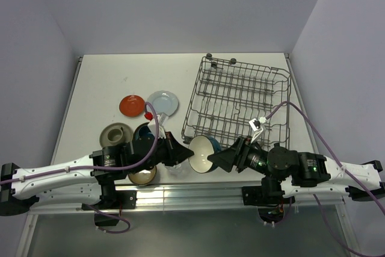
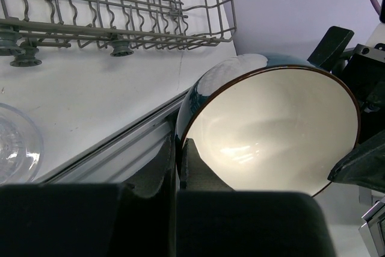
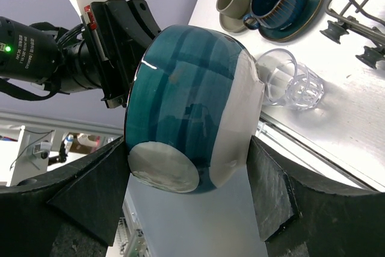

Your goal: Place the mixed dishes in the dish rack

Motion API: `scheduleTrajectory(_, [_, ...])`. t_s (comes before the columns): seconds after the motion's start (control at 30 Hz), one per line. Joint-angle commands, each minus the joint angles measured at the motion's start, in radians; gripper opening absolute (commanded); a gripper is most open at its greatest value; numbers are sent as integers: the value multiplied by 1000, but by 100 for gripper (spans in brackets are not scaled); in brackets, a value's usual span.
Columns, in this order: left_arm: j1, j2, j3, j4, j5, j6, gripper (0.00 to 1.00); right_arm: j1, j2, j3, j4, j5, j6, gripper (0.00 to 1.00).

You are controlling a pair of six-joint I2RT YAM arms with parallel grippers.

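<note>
The cream and teal bowl hangs tilted in the air between both arms, near the table's front edge. My left gripper is shut on its rim; in the left wrist view the fingers pinch the rim beside the cream inside. My right gripper is closed on the bowl, with one finger on each side of its teal outside. The dish rack stands at the back right and holds no dishes. A clear glass cup stands on the table below the bowl.
A red-orange plate and a pale blue plate lie left of the rack. Nearer are a beige mug on a saucer, a dark mug on a teal plate, and a brown bowl under my left arm.
</note>
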Motion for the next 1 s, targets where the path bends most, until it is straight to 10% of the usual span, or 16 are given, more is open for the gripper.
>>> scheduleTrajectory(0.0, [2,-1,58,106,20,24,0,3,-27,-13,79,24,4,39])
scheduleTrajectory(0.07, [2,14,71,95,22,25,0,3,-40,-19,91,27,-2,0])
scheduleTrajectory(0.97, [60,54,104,17,32,8,60,5,-15,33,-18,169,-5,0])
